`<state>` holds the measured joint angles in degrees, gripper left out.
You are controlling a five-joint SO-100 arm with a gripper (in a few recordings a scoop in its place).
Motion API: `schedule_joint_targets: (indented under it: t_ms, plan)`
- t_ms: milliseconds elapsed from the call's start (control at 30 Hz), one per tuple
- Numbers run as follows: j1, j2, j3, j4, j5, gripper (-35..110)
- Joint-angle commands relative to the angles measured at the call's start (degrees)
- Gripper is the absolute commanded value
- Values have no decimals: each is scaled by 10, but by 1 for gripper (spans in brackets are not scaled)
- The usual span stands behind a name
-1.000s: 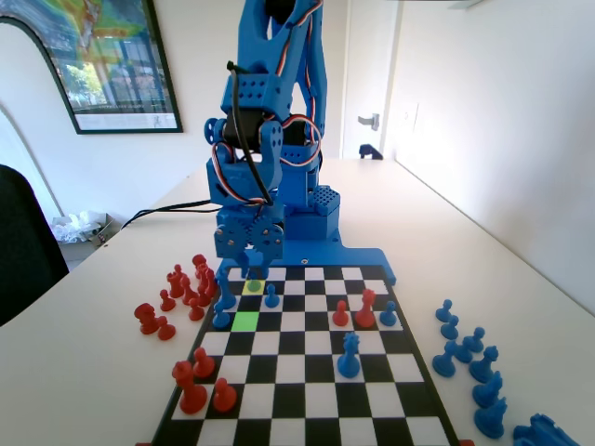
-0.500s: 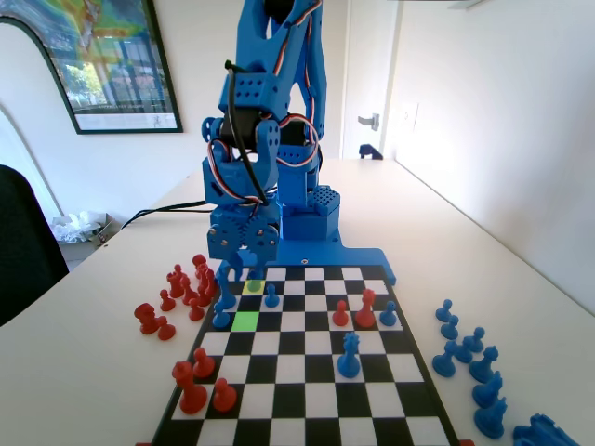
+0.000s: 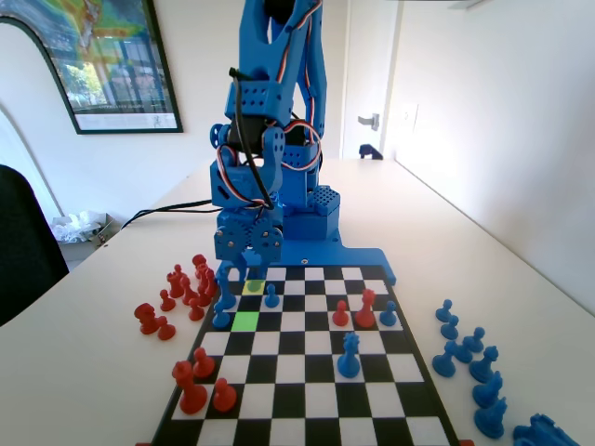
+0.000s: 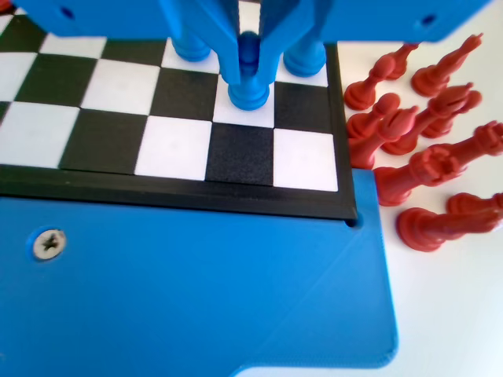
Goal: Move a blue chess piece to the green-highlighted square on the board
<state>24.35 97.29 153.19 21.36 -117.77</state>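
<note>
Several red pieces lie off the board's left edge in the fixed view. Right of them, near the far-left corner, the gripper stands low with both jaws closing on the blue pawn, just behind the green square.

In the wrist view, the blue two-finger gripper is cut off by the top edge, and its jaws cover the head of the small blue plastic pawn, so whether they press on it cannot be told. The flat black-and-white chequered board runs off the near edge of the fixed view, and there the pawn is too small to make out clearly
</note>
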Motion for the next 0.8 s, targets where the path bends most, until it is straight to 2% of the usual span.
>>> schedule_joint_targets:
  t_ms: [0, 167, 567, 767]
  plan:
    - [4, 6, 1, -1, -8, 1]
    - [1, 4, -13, 11, 2, 1]
    - [-53, -13, -258, 271, 104, 1]
    - [-78, -88, -345, 287, 144, 1]
